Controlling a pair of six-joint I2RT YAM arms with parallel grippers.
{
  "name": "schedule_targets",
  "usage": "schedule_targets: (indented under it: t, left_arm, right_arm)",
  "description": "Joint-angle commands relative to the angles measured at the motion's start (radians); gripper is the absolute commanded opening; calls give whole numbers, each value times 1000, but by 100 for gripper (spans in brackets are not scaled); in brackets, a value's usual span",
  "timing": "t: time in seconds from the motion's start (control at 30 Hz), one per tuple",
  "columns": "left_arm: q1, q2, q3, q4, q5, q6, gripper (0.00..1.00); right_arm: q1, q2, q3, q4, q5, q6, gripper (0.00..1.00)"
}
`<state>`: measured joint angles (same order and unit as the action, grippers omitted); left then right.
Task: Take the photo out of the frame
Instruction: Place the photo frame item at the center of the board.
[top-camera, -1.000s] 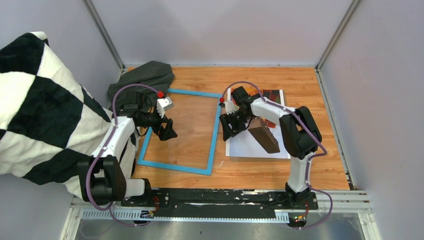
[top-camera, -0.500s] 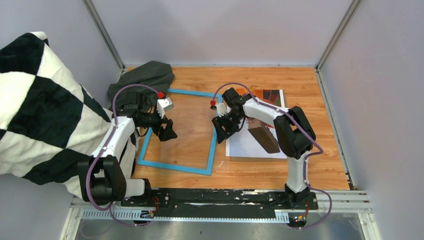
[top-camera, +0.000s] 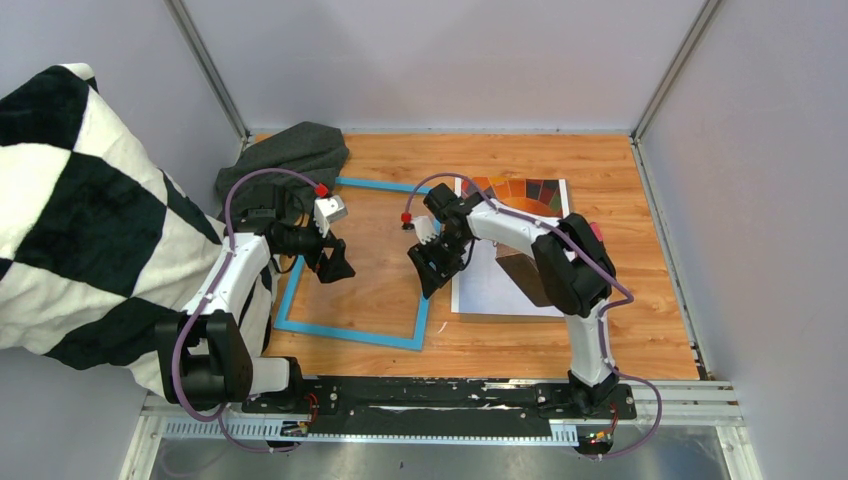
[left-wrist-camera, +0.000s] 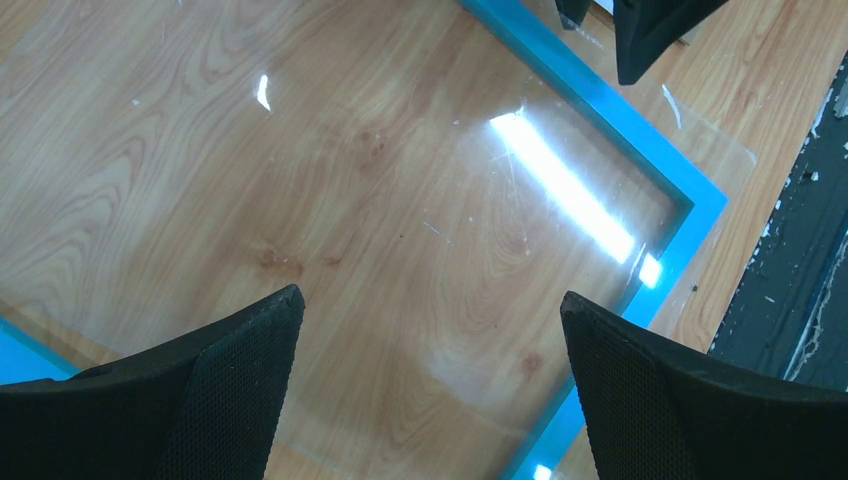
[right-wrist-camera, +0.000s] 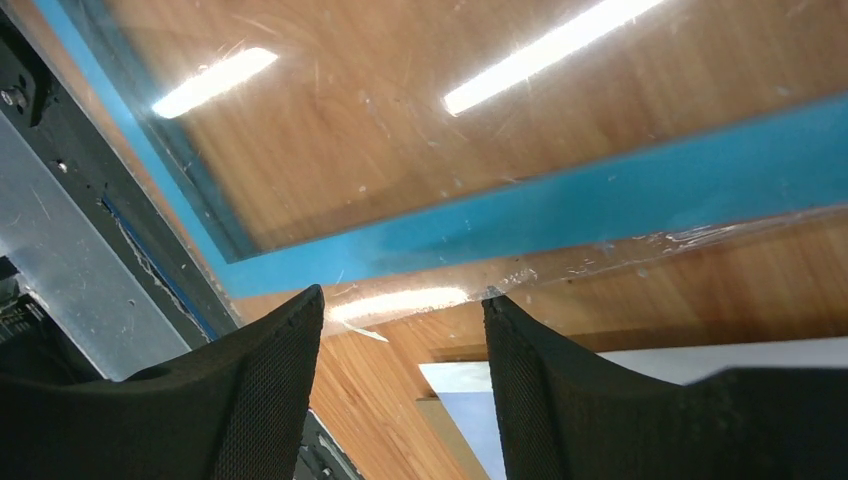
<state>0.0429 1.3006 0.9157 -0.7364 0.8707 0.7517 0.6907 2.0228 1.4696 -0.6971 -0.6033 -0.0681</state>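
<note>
The photo (top-camera: 490, 290) lies flat on the counter (top-camera: 620, 180) just right of the frame (top-camera: 350, 335), apparently freed, so both arms hover empty: left fingers (left-wrist-camera: 200, 400) wide open over the pane (left-wrist-camera: 400, 200), right fingers (right-wrist-camera: 250, 400) part-open above the frame's right rail.

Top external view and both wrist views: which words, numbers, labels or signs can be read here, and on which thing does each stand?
None: no view shows any readable text.
The photo carries only the balloon picture, with no caption to be seen.
The frame is plain blue, without lettering or label.
</note>
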Motion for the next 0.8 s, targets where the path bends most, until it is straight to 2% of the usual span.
schedule_targets:
  t: [0.0, 0.23, 0.5, 0.77]
  left_arm:
    - [3, -1, -3, -10, 25, 18, 100]
    - [3, 1, -3, -9, 25, 18, 100]
    - [4, 11, 0, -11, 28, 16, 100]
    - [4, 14, 49, -10, 21, -30, 100]
  right_arm:
    - [43, 7, 39, -43, -17, -33, 62]
    - [35, -13, 49, -74, 52, -63, 64]
    - [-19, -133, 12, -89, 123, -129, 65]
    - [-155, -251, -68, -93, 119, -175, 65]
